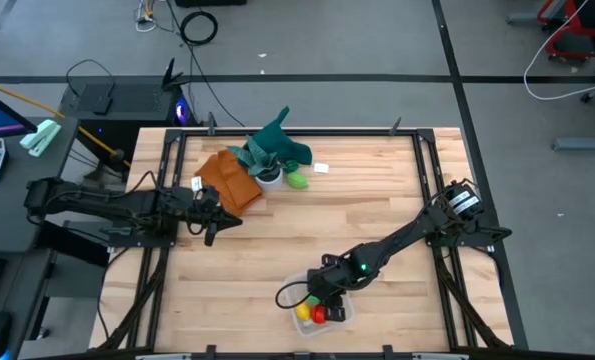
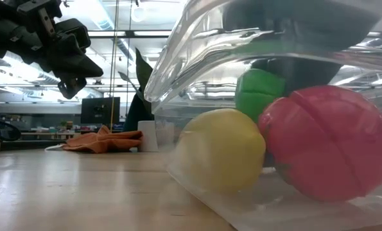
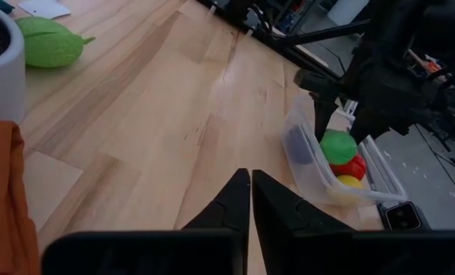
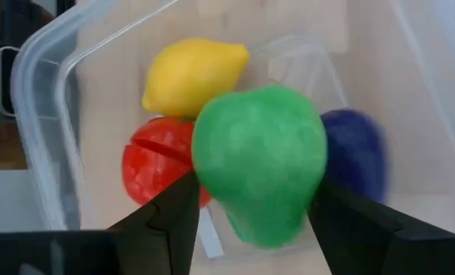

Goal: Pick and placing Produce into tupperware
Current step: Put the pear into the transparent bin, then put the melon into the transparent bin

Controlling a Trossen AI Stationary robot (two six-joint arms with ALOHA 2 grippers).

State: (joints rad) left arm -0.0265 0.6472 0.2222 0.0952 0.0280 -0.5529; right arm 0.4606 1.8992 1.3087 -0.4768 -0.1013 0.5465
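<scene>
Now, from above, the right claw (image 1: 322, 292) hangs over the tupperware (image 1: 339, 315) at the desk's (image 1: 307, 230) near edge. Right wrist: it lets go of a green fruit (image 4: 259, 163), narrow end down, above lemon (image 4: 193, 72), red piece (image 4: 157, 169) and purple one (image 4: 355, 153). Left claw (image 3: 250, 200) clenched, empty, near the orange cloth (image 1: 229, 180).

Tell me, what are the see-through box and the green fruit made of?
The tupperware looks like thin clear plastic: you see the fruit through its glossy walls. The green fruit between the right gripper's fingers looks like matte molded plastic or foam, smooth and evenly colored; which one isn't clear.
</scene>
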